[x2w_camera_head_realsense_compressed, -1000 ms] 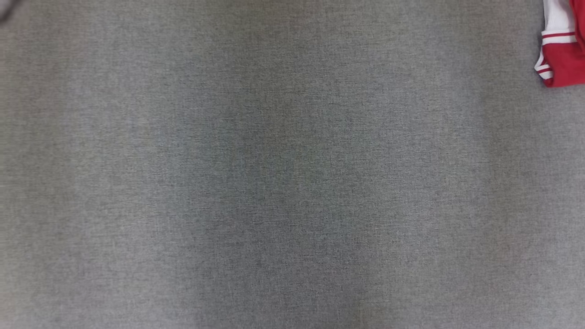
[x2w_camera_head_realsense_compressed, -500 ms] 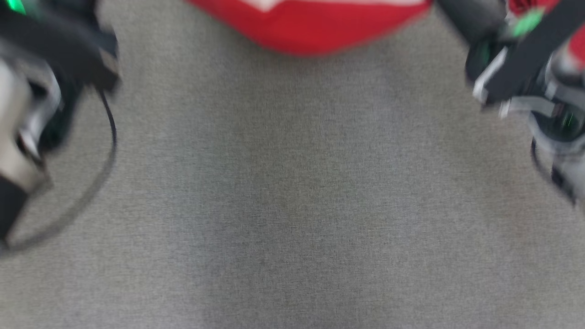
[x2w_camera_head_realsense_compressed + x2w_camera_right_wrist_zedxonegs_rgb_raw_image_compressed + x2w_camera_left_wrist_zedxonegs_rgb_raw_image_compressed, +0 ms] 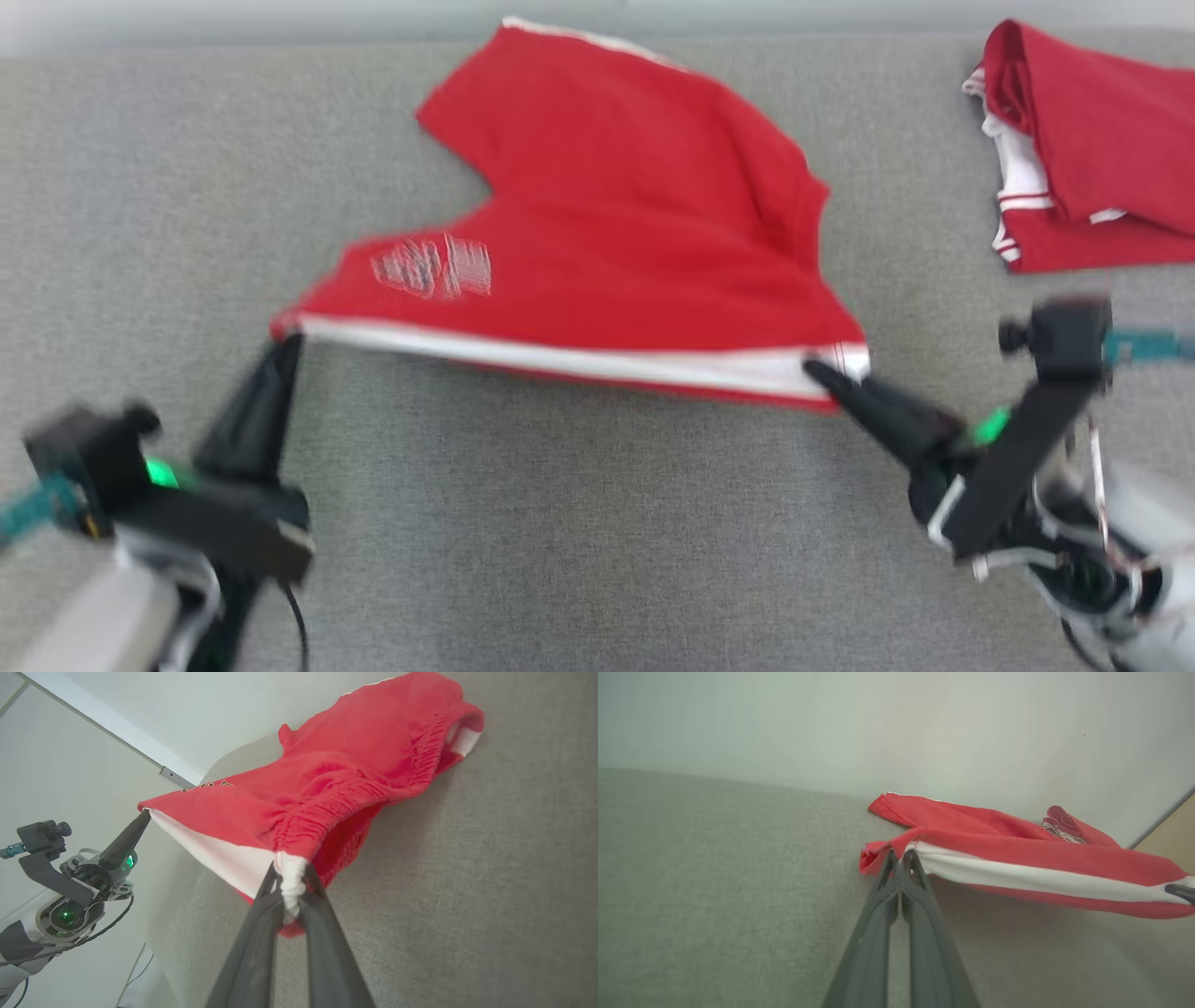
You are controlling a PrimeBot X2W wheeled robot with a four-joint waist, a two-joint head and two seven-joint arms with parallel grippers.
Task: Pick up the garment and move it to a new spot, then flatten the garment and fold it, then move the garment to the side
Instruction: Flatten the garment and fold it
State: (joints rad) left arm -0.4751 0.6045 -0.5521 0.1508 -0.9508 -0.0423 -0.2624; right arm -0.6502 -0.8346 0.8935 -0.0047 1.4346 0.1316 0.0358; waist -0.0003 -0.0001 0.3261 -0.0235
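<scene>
The garment (image 3: pixel 607 233) is a pair of red shorts with a white side stripe and a pale print, stretched across the grey cloth surface (image 3: pixel 560 523). My left gripper (image 3: pixel 285 341) is shut on its left corner, and the pinched red hem (image 3: pixel 878 851) shows in the left wrist view at the left gripper (image 3: pixel 900 855). My right gripper (image 3: pixel 822 371) is shut on the right corner at the white waistband end (image 3: pixel 290 882), seen in the right wrist view at the right gripper (image 3: pixel 290 891). The near edge hangs lifted between both grippers; the far part (image 3: pixel 397 742) lies on the surface.
A second red and white garment (image 3: pixel 1083 149) lies folded at the far right of the surface. A pale wall (image 3: pixel 896 728) runs along the surface's far edge. The left arm (image 3: pixel 70 891) shows at the left of the right wrist view.
The head camera has swung up from bare grey surface. Both arms and the stretched garment have come into view, with the folded garment now at the upper right.
</scene>
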